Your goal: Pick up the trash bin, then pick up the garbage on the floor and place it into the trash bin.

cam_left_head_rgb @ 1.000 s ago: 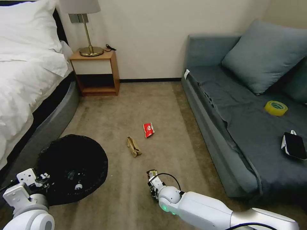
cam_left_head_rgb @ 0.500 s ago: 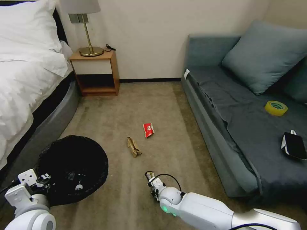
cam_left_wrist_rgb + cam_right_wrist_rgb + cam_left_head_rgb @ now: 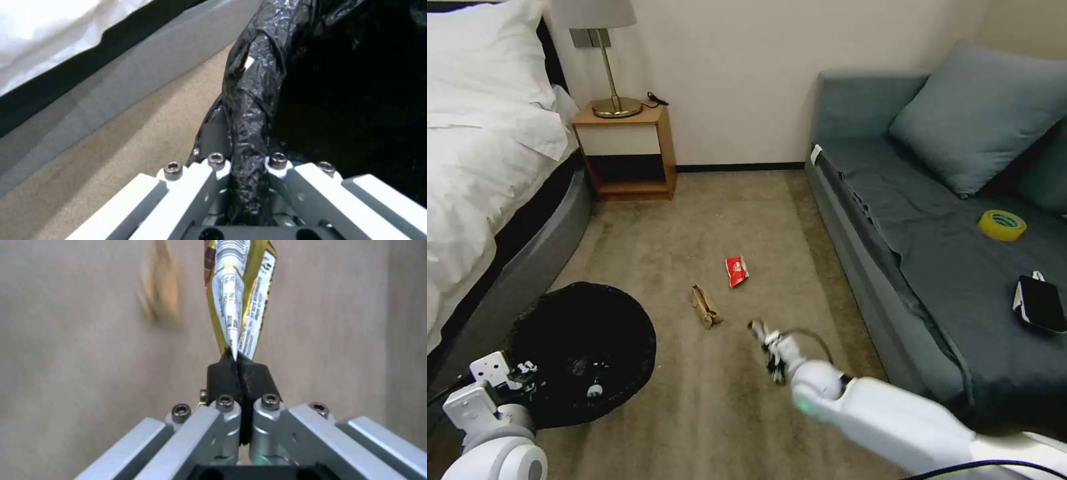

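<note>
The trash bin (image 3: 584, 347), lined with a crinkly black bag, is held up off the carpet at the lower left. My left gripper (image 3: 520, 373) is shut on its near rim; the left wrist view shows the bag's rim (image 3: 249, 100) pinched between the fingers of the left gripper (image 3: 247, 163). My right gripper (image 3: 764, 333) hangs over the carpet to the right of the bin, shut on a long yellow-brown wrapper (image 3: 238, 290) that sticks out past the right gripper (image 3: 236, 363). A red snack packet (image 3: 736, 271) and a crumpled tan paper wrapper (image 3: 706, 307) lie on the floor ahead.
A white bed (image 3: 467, 167) runs along the left, close behind the bin. A wooden nightstand (image 3: 627, 147) with a lamp stands at the back wall. The grey sofa (image 3: 934, 267) on the right carries a yellow tape roll (image 3: 1002, 225) and a black phone (image 3: 1040, 303).
My right arm has swung forward and to the right with the yellow-brown wrapper in its gripper. The left gripper and the bin have barely moved.
</note>
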Available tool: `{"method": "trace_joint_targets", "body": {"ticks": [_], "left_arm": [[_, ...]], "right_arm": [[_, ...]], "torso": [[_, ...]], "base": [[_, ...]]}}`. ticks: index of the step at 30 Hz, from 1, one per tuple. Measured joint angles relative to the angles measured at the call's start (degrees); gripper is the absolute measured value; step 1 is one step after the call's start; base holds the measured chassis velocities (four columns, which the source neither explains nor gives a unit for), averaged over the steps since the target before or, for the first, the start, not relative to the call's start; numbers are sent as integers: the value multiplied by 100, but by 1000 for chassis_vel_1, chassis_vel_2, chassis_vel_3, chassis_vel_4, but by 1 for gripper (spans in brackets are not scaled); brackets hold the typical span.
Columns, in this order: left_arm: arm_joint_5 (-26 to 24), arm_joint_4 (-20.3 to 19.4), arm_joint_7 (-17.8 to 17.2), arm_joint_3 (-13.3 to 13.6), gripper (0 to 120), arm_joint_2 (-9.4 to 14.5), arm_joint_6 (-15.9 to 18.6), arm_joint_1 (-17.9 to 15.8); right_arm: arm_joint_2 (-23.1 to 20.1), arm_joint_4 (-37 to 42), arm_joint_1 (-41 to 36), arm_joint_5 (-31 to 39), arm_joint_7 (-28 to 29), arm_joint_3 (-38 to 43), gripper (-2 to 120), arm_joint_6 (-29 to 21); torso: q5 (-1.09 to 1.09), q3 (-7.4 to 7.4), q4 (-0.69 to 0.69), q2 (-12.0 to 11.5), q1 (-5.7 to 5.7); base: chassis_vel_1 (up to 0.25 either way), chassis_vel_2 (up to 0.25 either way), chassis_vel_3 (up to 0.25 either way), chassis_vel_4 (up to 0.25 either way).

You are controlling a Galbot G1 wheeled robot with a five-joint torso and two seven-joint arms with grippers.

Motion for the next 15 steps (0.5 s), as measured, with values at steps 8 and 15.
{"method": "trace_joint_targets", "body": {"ticks": [8,15], "left_arm": [[145,49,-5,348,2,-20,8,18],[167,79,-31,605,2,-103,1,16]], "right_arm": [[579,1502,469,819,644,345,0,-214],[2015,1418,768,1022,1206,-624,0,116]], "torso": [[-2,0,1,1,0],[-2,0,5,1,0]], "base": [[0,0,0,0],[0,0,0,0]]}}
